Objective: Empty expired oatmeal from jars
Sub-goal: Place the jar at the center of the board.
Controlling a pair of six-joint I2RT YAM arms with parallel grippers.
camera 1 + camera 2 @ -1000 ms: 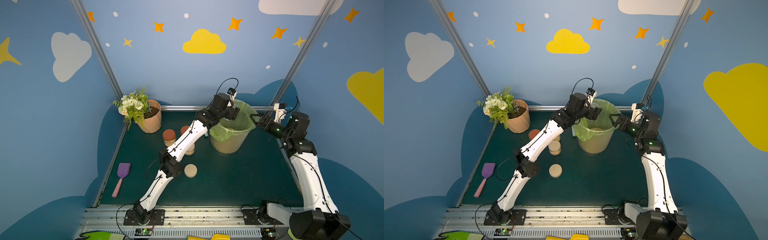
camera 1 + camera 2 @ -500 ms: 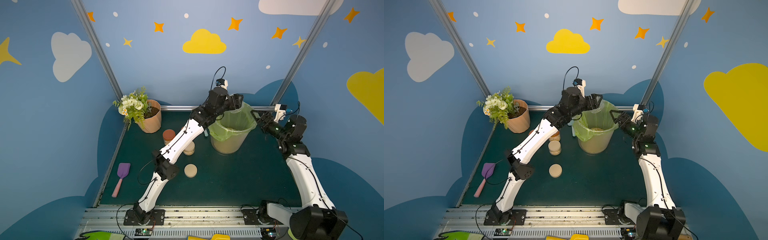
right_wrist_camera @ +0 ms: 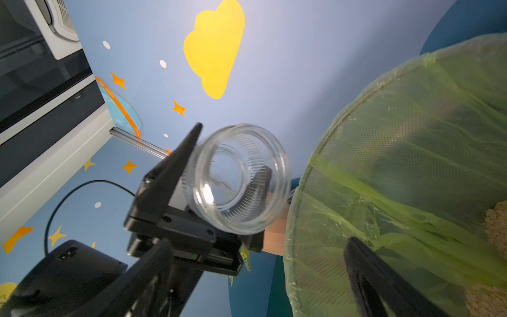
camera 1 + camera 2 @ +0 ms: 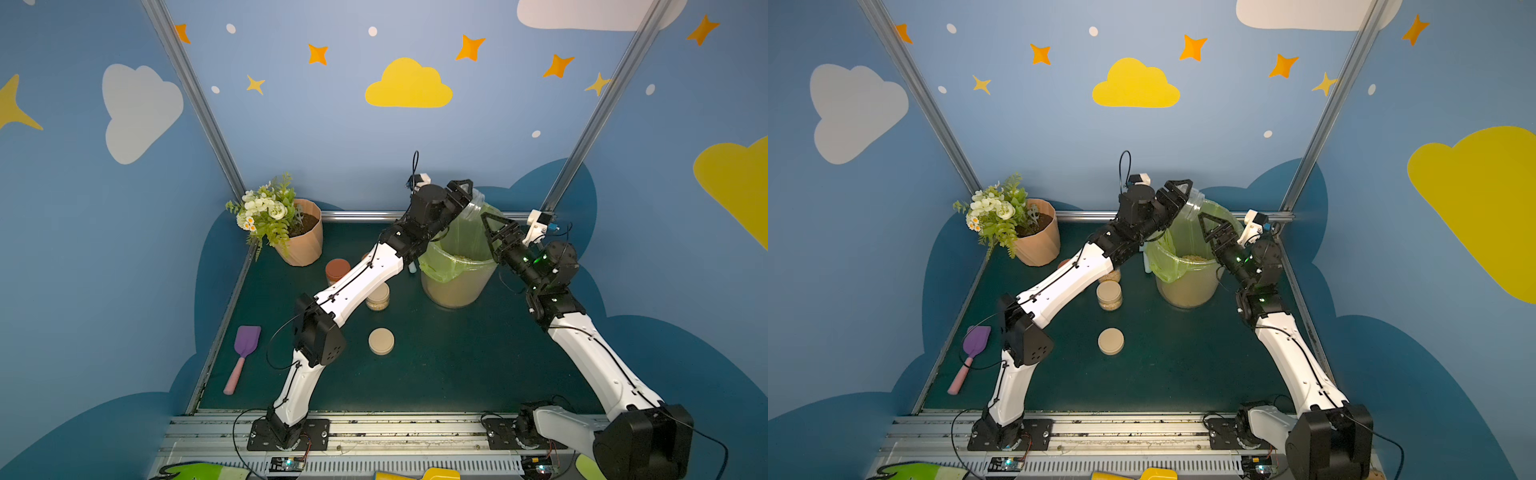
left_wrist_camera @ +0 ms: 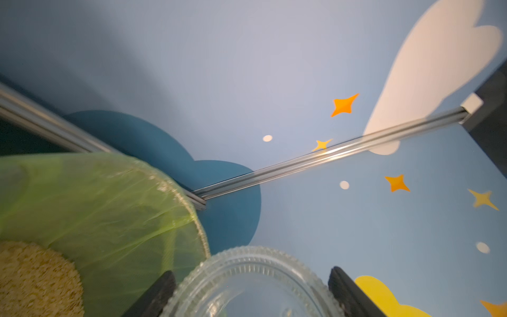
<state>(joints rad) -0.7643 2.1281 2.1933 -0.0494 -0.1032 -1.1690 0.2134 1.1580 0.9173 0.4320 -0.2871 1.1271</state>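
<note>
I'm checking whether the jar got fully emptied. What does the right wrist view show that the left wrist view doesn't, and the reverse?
Right wrist only: the open mouth of the clear jar, which looks empty, the left gripper shut on it, and the right gripper open with nothing held. Left wrist only: the jar's ribbed edge close up between the black fingers. Both: the green-lined bin with oatmeal in it.

Blue walls (image 4: 332, 137), painted: yellow cloud (image 4: 408, 85), white cloud (image 4: 139, 110), orange stars (image 4: 470, 47). Aluminium posts (image 4: 195, 104) at the back corners. Dark green floor mat (image 4: 449, 365). Soft, even light.
</note>
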